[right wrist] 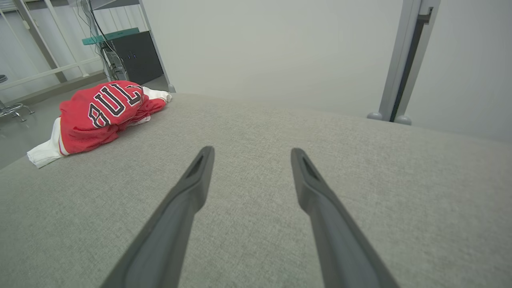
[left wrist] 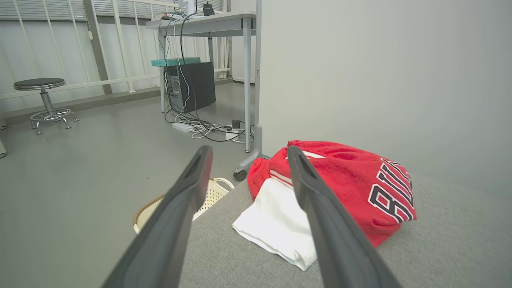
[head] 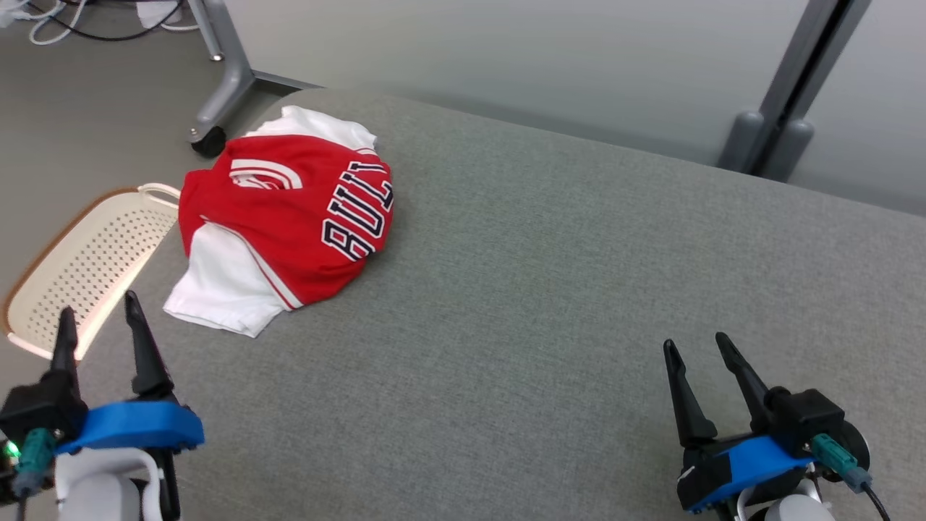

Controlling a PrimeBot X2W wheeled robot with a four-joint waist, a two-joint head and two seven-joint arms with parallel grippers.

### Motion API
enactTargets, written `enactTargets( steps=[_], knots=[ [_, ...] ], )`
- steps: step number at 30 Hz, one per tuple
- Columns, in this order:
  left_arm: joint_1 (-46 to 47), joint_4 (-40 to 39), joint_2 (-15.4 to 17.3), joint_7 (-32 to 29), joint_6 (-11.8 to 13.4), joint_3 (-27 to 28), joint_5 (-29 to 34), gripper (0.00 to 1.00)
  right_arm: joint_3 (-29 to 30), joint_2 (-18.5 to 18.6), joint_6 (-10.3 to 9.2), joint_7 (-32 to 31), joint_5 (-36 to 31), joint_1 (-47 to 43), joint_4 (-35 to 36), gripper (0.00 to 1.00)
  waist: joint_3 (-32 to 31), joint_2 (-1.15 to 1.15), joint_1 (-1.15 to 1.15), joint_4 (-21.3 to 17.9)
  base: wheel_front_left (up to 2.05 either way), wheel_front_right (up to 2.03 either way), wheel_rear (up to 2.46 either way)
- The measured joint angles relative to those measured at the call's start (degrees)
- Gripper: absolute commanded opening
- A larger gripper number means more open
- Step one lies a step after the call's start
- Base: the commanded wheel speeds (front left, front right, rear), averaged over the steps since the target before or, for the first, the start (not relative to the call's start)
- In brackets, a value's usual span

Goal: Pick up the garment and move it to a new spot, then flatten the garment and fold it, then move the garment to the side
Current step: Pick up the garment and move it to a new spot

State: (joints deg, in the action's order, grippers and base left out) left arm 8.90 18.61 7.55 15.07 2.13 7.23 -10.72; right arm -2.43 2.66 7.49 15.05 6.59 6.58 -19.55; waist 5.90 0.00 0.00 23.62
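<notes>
Grey woven fabric covers the tabletop (head: 542,289) in front of me, with a pale partition panel behind it and a metal leg on a caster (head: 208,142) at its far left corner. On that far left part of the tabletop lies the garment (head: 289,210), a red jersey with white panels and dark outlined lettering. It is bunched in a heap, and a white flap spreads toward the near side.

A cream perforated basket (head: 87,268) sits on the floor against the tabletop's left edge, just beside the garment.

My left gripper (head: 98,307) hangs at the near left, over the edge by the basket. Its fingers are spread wide with nothing between them. From the left wrist view they point toward the garment (left wrist: 352,180).

My right gripper (head: 696,344) is at the near right, well apart from the garment (right wrist: 100,112). Its fingers are also wide and hold nothing, above bare fabric.

Beyond the tabletop on the left I see a desk (left wrist: 208,20), a computer tower (left wrist: 192,86), loose cables and a stool (left wrist: 40,84).
</notes>
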Motion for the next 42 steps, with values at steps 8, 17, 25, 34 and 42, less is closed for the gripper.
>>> enactTargets(
  steps=[8,17,25,34,42],
  knots=[
    [10.4,2.0,4.4,0.0,-1.1,3.8,-2.1,1.0,1.5,0.0,0.0,0.0,-4.7,3.6,2.6,1.0,7.0,0.01,0.0,-6.5,0.0,0.0,0.0],
    [22.8,10.1,9.9,-0.7,-2.5,4.7,-2.8,1.0,3.9,0.1,0.0,-0.8,-8.5,6.2,8.6,1.0,15.1,0.02,0.01,-14.2,0.0,0.0,0.0],
    [31.9,22.2,14.1,-4.2,-5.4,3.8,-3.9,1.0,4.8,0.1,0.0,-2.3,-9.1,6.6,12.9,1.0,19.4,0.02,0.01,-17.8,0.0,0.0,0.0],
    [38.1,37.0,15.6,-11.8,-8.3,0.1,-4.6,1.0,5.4,0.1,0.0,-2.9,-9.7,6.9,14.9,1.0,21.1,0.02,0.0,-18.8,0.0,0.0,0.0],
    [42.0,46.5,15.0,-22.3,-9.3,-2.7,-8.2,1.0,4.9,0.1,0.0,-3.7,-9.7,6.9,15.5,1.0,21.3,0.0,-0.01,-18.6,0.0,0.0,0.0]
  ],
)
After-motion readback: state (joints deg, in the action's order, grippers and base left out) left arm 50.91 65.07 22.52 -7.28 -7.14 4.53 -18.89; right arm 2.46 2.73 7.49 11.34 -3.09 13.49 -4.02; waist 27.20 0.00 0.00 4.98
